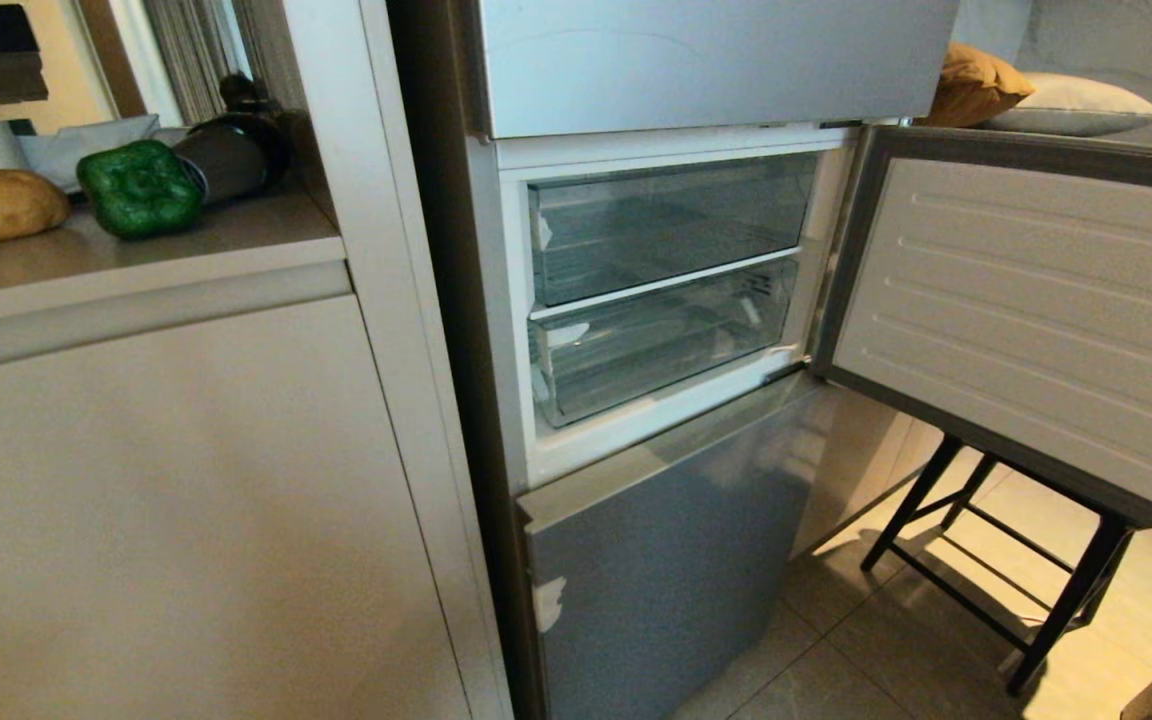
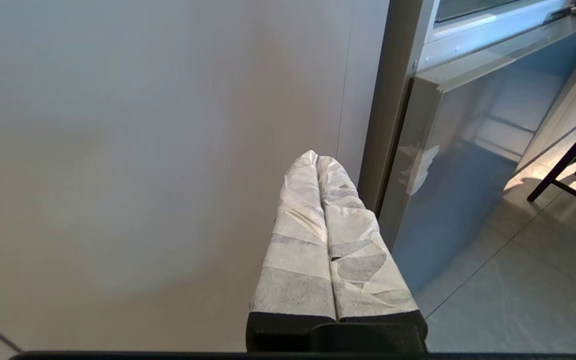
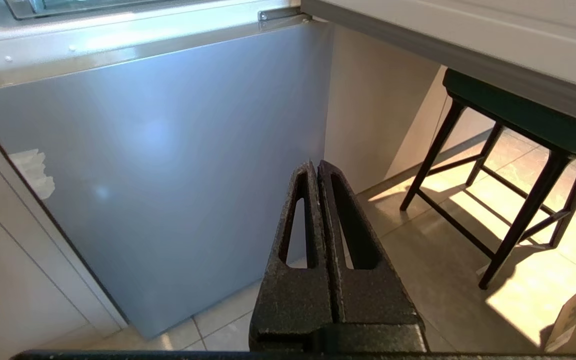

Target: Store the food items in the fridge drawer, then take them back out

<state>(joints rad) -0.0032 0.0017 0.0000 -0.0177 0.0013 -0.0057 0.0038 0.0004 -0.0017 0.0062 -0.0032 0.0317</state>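
Resting on the surface (image 1: 236, 235) to the left of the fridge: potato (image 1: 2, 203) and green pepper (image 1: 139, 187), side by side and nearly touching, pepper nearer the fridge. Potato oval, tan, matt, long axis lying roughly along the front edge of the surface; pepper lumpy, glossy, dark green. Not yet stored. Middle fridge door (image 1: 1026, 320) swung wide to the right, showing two clear plastic drawers, upper drawer (image 1: 671, 225) and lower drawer (image 1: 661, 340), both pushed in, nothing seen inside. Below them a smooth grey panel (image 1: 666, 560).

Left tool (image 2: 316, 159), wrapped in white tape, fingers pressed together, holding nothing, low before the beige cabinet beside the fridge. Right tool (image 3: 314, 167), black and rough, also closed on nothing, low before the grey panel, near a dark stool (image 3: 518, 125). Food high and to the left of both tools; left arm probably nearer.
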